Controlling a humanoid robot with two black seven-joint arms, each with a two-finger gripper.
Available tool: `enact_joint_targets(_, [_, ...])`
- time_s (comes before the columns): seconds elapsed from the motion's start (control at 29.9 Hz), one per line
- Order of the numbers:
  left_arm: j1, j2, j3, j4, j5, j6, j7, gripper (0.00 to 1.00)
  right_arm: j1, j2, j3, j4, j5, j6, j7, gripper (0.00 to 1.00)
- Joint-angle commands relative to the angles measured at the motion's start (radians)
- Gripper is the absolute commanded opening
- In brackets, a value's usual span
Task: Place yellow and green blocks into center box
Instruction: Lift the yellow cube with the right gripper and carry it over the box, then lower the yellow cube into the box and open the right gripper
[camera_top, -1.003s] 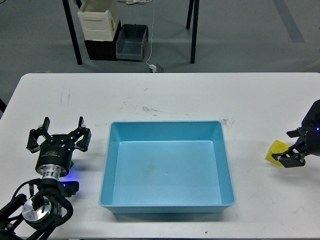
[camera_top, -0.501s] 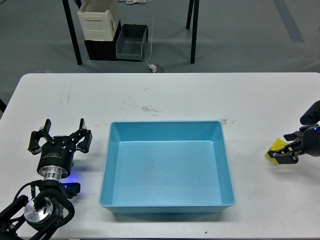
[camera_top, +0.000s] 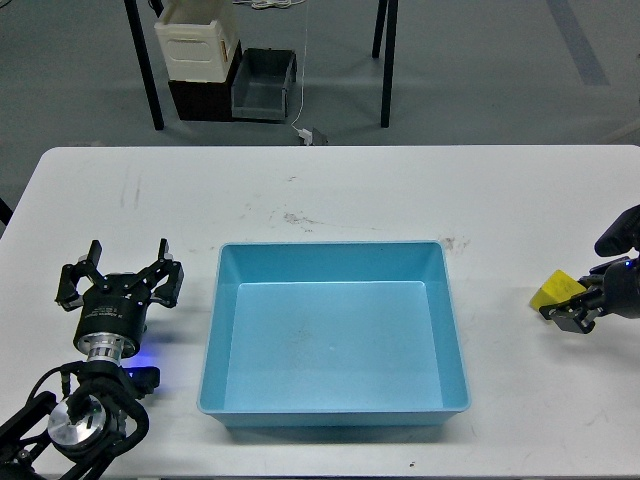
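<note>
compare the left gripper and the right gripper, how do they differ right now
The left gripper has its fingers spread wide with nothing between them; the right gripper is closed around the yellow block. The left gripper stands beside the blue box; the right gripper sits apart from it, near the table's right edge. Both are black.

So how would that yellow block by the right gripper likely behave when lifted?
The yellow block shows flat faces and crisp edges, so it probably stays stiff and won't roll. It looks small beside the right gripper, so likely light. It appears tilted, so it may pivot if only a corner is caught.
</note>
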Motion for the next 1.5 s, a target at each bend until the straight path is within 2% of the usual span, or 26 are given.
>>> enact_joint_targets(0.0, [-0.001,0.0,0.0,0.002,0.0,0.0,0.0,1.0,0.076,-0.004,0.009,0.005,0.002,-0.026,0.0,0.04])
enact_joint_targets(0.17, [-0.001,0.002,-0.002,0.005,0.0,0.0,0.0,1.0,0.229,-0.007,0.016,0.07,0.009,-0.114,0.0,0.01])
enact_joint_targets(0.4, [-0.007,-0.008,-0.005,0.003,-0.003,0.0,0.0,1.0,0.357,0.013,0.014,0.356,0.005,-0.106,0.0,0.01])
enact_joint_targets(0.64, [-0.009,-0.018,-0.012,0.003,-0.005,0.0,0.0,1.0,0.51,0.116,-0.133,0.488,0.005,-0.071,0.0,0.01])
enact_joint_targets(0.84, [-0.009,-0.025,-0.017,0.003,-0.006,-0.002,0.0,1.0,0.518,0.265,-0.233,0.47,0.0,-0.069,0.0,0.01])
enact_joint_targets(0.97, [-0.012,-0.023,-0.02,0.003,-0.008,-0.003,0.0,1.0,0.501,0.384,-0.294,0.395,0.002,-0.069,0.0,0.02])
enact_joint_targets(1.14, [-0.012,-0.018,-0.058,0.002,-0.008,-0.003,0.0,1.0,0.435,0.464,-0.311,0.289,0.0,-0.069,0.0,0.05])
enact_joint_targets(1.27, [-0.012,-0.012,-0.066,0.002,-0.008,-0.005,0.0,1.0,0.381,0.526,-0.319,0.235,0.002,-0.069,0.0,0.21])
enact_joint_targets(1.3, [-0.012,-0.011,-0.068,0.002,-0.008,-0.006,0.0,1.0,0.372,0.533,-0.317,0.226,0.008,-0.069,0.0,0.33])
enact_joint_targets(1.37, [-0.01,-0.009,-0.074,0.002,-0.008,-0.005,0.0,1.0,0.351,0.542,-0.317,0.213,0.018,-0.069,0.0,0.63])
enact_joint_targets(1.44, [-0.01,-0.009,-0.08,0.0,-0.009,-0.006,0.0,1.0,0.337,0.553,-0.316,0.206,0.023,-0.069,0.0,0.97])
enact_joint_targets(1.47, [-0.01,-0.009,-0.087,0.0,-0.009,-0.008,0.0,1.0,0.332,0.555,-0.316,0.2,0.028,-0.069,0.0,0.99])
